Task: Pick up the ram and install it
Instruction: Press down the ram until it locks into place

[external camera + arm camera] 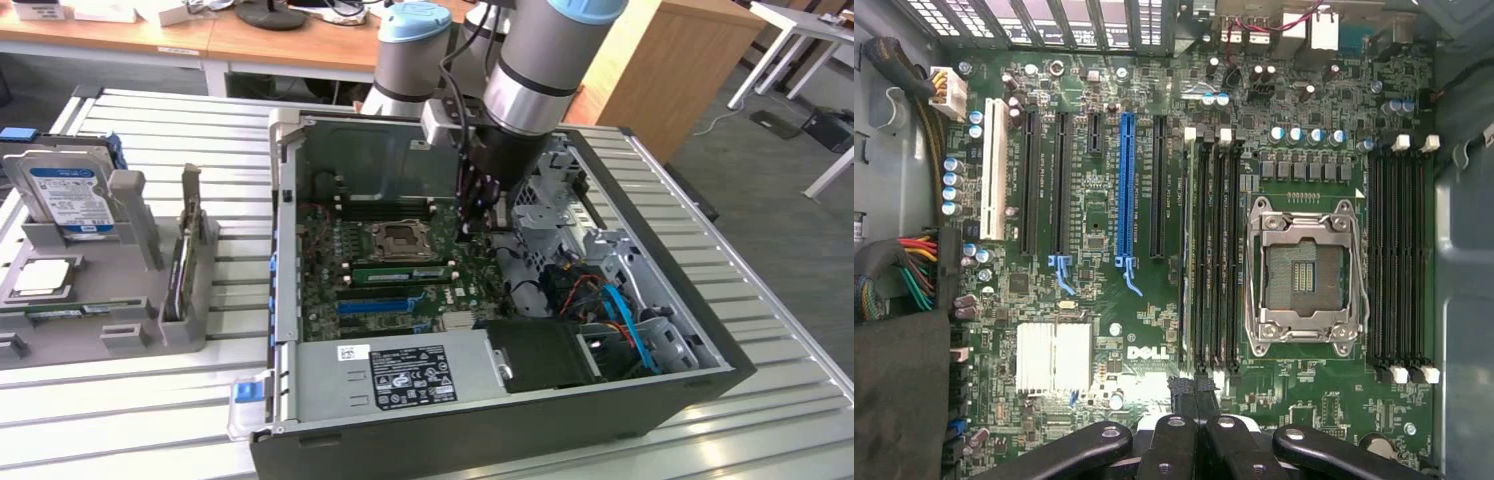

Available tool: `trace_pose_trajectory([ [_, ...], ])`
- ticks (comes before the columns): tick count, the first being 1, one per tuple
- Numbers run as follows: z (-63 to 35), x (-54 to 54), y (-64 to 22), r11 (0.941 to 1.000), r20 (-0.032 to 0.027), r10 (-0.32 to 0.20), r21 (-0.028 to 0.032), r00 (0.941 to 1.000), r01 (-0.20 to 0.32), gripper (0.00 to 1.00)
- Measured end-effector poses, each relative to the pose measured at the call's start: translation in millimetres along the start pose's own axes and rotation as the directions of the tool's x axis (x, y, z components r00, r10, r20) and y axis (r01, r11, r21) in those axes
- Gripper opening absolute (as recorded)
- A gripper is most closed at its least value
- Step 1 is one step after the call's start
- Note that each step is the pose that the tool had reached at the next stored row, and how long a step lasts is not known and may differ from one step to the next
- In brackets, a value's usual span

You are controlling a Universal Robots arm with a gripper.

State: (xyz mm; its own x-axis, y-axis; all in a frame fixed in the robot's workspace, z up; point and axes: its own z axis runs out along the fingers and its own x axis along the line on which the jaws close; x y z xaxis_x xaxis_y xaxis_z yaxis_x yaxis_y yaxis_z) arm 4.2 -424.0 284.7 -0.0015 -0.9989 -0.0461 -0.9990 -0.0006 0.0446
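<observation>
On the slatted metal surface [147, 420], the black open-sided computer case [534, 425] is lying flat, turning its green motherboard [1094, 300] up toward the arm. The long thin green ram stick [395, 271] is apparently sitting in a slot beside the silver processor socket [400, 240], while the pincer [1192, 392] is hanging above, closed tight, gripping nothing visible.

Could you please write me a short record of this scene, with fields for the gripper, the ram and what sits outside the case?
gripper: shut, nothing seen in its grip, over the motherboard
ram: green stick standing in a slot beside the CPU socket, inside the open computer case
hard drive: upright in the grey holder, at the exterior view's left, outside the case
</observation>
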Motion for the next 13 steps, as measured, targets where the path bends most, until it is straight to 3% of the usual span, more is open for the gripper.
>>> trace_pose_trajectory([
  [13,5.3,0.3,-0.2,1.0000,-0.0005,0.000,-0.0002,1.0000,0.000,0.11],
])
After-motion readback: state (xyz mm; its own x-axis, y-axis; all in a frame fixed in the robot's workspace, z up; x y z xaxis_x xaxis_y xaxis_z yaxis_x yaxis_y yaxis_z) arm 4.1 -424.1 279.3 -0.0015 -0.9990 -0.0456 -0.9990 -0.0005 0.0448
